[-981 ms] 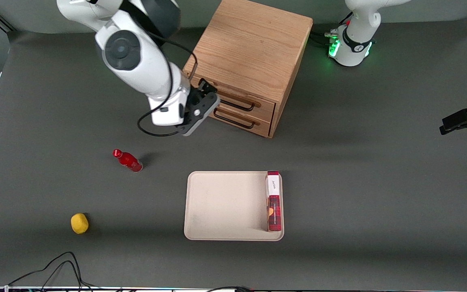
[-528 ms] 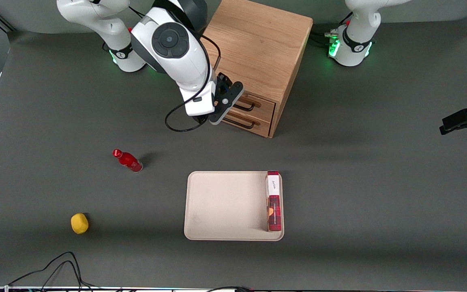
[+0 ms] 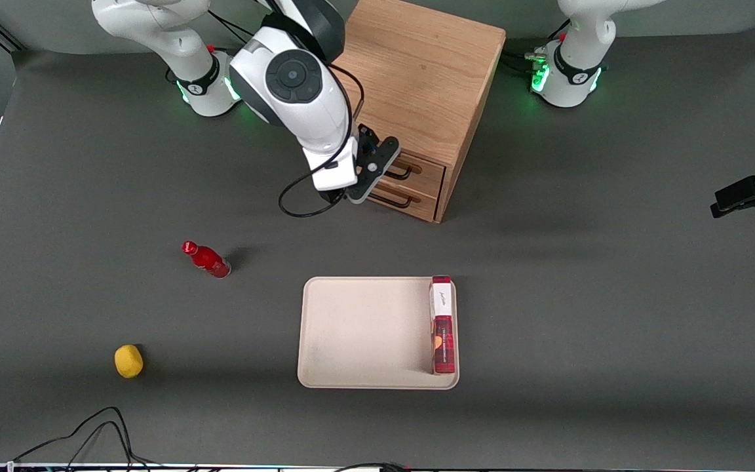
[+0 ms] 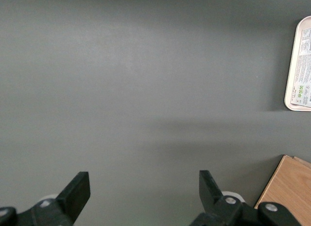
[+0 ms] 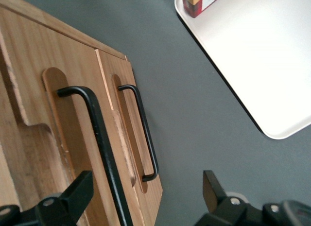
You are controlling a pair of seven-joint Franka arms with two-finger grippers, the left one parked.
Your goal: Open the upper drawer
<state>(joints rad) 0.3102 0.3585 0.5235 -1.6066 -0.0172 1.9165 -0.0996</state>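
A: The upper drawer (image 5: 73, 138) is what we are after, so let us begin at our jaws. They stand wide apart with nothing between them, and in the right wrist view the drawer's black wire handle (image 5: 104, 153) runs just inside one finger (image 5: 73, 194).

B: Agreed. From the front, our gripper (image 3: 377, 172) sits right at the face of the oak cabinet (image 3: 410, 85), level with the two drawer fronts. The upper drawer is shut, flush with the lower drawer (image 5: 138, 138), whose own handle lies beside it and nearer the table.

A: How do we judge it will handle?

B: Stiff wood and a rigid wire bar, so nothing to crush. We expect a shallow box to slide lightly, though the cabinet may creep across the table (image 3: 613, 295) if the drawer sticks.

A: Then we take the bar near its middle, fingers on either side of it, and pull straight out from the front.

B: Yes, and we mind the wooden lip and the neighbouring handle; the two bars lie close together.

A: Farther out lie the tray (image 3: 364, 328) with its red carton (image 3: 443, 328), a red bottle (image 3: 207, 259) and a yellow lump (image 3: 128, 361), all well apart from us.
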